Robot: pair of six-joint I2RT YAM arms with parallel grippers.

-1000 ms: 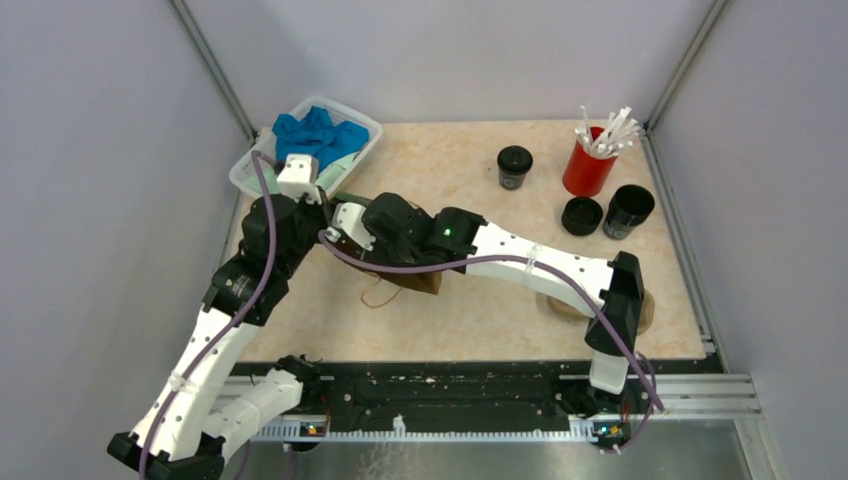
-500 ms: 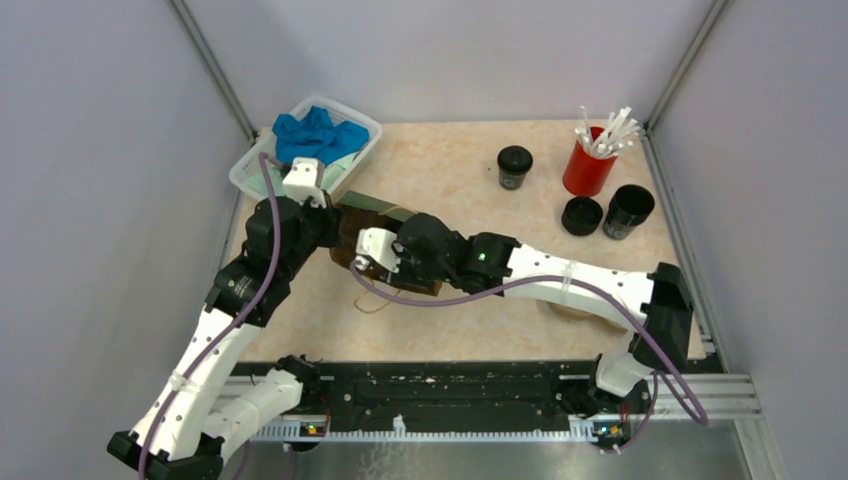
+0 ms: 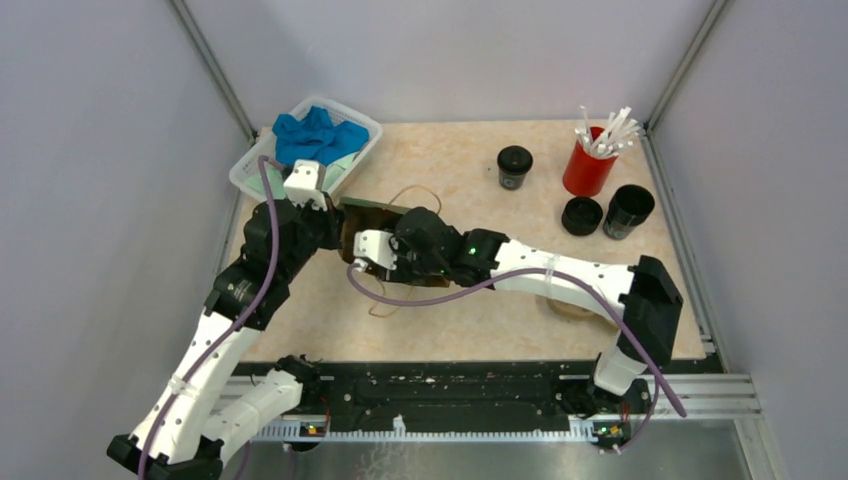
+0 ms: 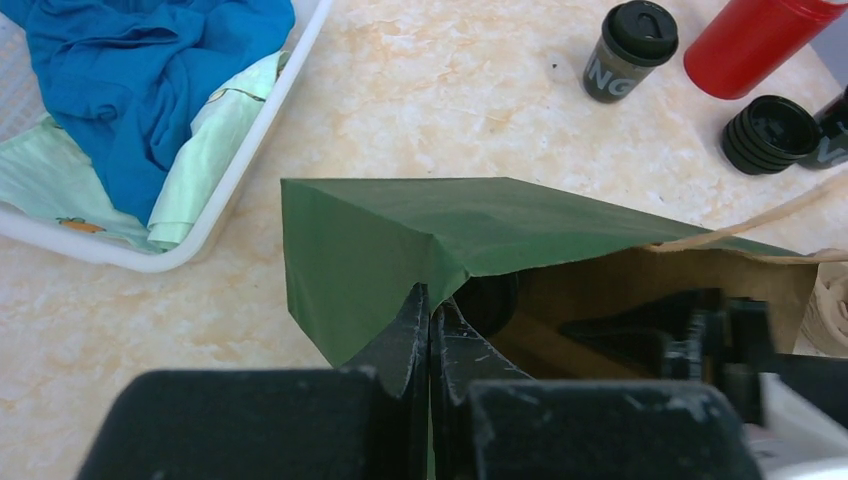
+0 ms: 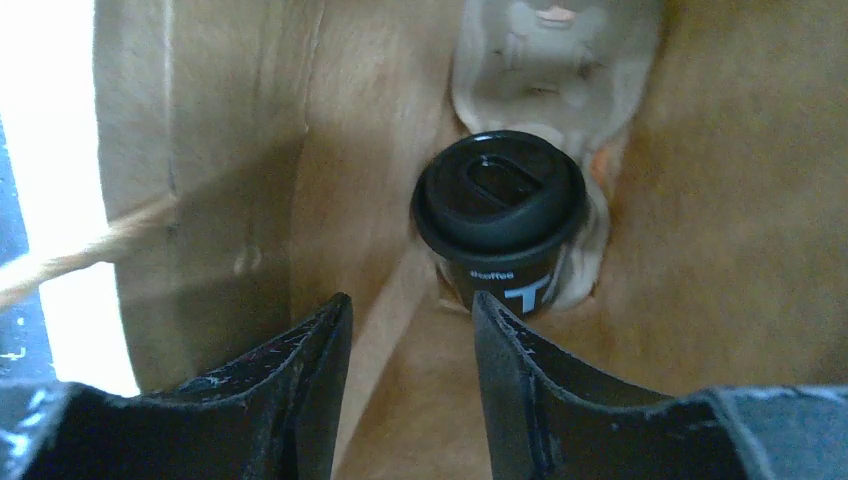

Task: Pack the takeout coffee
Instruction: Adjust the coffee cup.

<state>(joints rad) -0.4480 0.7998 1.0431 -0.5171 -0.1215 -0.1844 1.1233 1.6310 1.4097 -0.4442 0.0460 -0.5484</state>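
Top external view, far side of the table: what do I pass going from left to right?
white basket of cloths → lidded black coffee cup → red cup of white sticks

Right hand [image 5: 410, 305] hidden inside bag [image 4: 400, 230] from above; red cup [image 4: 750, 35] cropped in left wrist view.

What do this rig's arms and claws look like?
The left arm and right arm have white shells, black joints and a purple cable each. A green light glows on the right arm. The left claw and right claw are black, scuffed.
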